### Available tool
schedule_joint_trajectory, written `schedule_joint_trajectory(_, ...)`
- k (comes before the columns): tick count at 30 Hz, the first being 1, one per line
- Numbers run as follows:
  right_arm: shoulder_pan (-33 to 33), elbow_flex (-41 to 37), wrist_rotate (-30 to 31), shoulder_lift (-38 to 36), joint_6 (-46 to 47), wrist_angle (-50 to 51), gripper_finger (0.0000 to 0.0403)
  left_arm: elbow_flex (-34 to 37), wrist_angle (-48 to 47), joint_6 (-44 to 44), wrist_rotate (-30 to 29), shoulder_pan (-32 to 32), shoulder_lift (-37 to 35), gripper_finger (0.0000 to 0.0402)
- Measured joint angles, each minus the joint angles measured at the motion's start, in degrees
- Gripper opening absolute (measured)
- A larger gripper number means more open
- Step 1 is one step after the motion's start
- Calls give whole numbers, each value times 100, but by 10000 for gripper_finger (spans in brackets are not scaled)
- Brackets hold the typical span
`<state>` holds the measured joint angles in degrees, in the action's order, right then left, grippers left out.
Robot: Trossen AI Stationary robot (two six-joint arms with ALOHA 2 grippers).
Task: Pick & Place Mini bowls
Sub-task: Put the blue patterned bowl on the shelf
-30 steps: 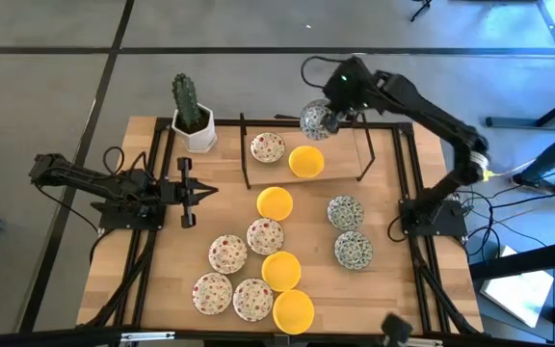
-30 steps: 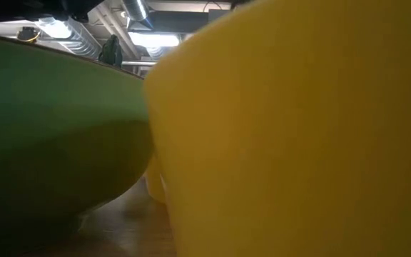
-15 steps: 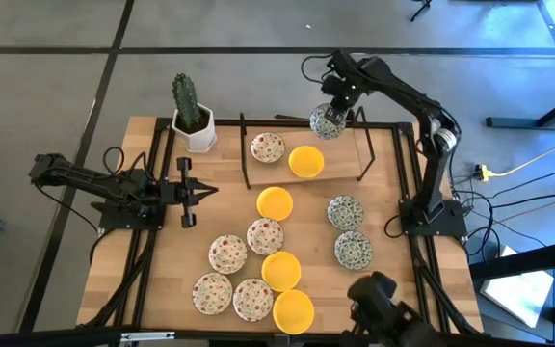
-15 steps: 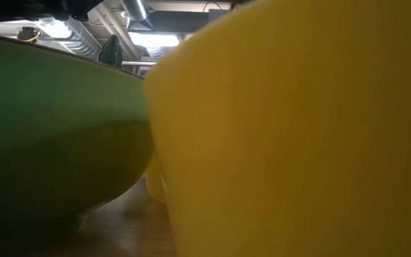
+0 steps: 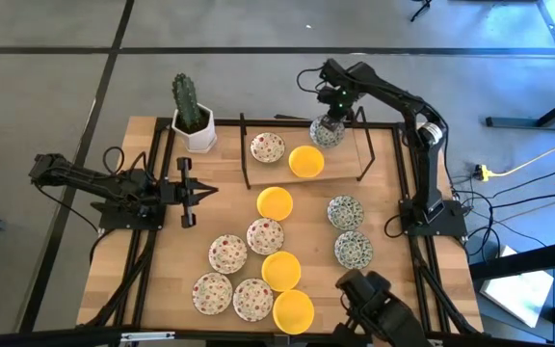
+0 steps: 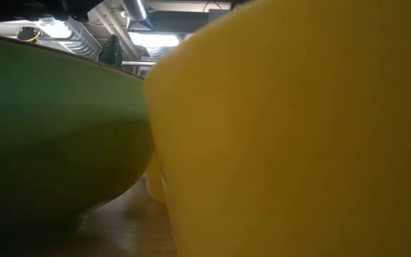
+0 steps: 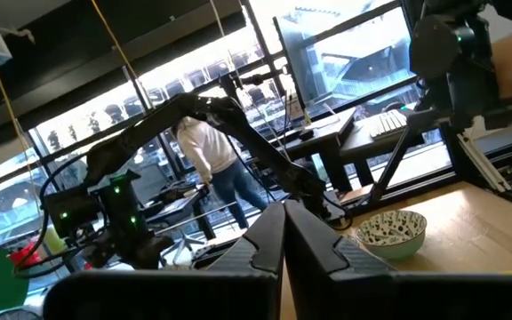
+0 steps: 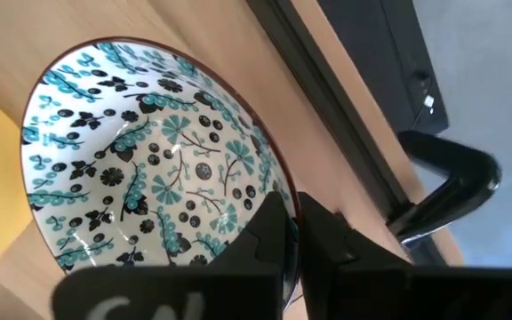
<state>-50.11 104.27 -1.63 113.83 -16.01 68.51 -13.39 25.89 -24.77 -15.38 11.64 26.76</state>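
My right gripper (image 5: 331,114) is over the far right part of a raised wooden shelf (image 5: 340,162) and is shut on a mini bowl with a green-grey pattern (image 5: 328,132), whose teal-patterned inside fills the right wrist view (image 8: 154,169). A red-speckled bowl (image 5: 267,147) and a yellow bowl (image 5: 305,161) sit on the same shelf. Several more bowls lie on the table: yellow (image 5: 275,202), green-patterned (image 5: 345,211), red-speckled (image 5: 227,253). My left gripper (image 5: 189,191) waits shut at the table's left side. My right gripper pinches the patterned bowl by its rim (image 8: 284,197), one finger inside the bowl and one outside. The fingers come from above, slanting down. The bowl sits open side up, low over the shelf's wood (image 8: 238,53); whether its base rests there, I cannot tell.
A white cactus pot (image 5: 193,123) stands at the far left corner. A dark object (image 5: 379,304) juts in at the near edge. The low view is blocked by a yellow bowl (image 6: 298,128) and a green-looking bowl underside (image 6: 48,135). Bare wood lies between left gripper and bowls.
My right gripper has carried the patterned bowl down and slightly toward the table's right and near edge, onto the shelf's far right part, staying shut on it. The right arm's elbow has swung toward the far edge. A dark object has come in at the near edge.
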Motion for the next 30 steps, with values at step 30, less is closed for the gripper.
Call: schedule_joint_trajectory(30,-28,-57,52,8,1126,623,19,0,52,159,2,0,-2,7)
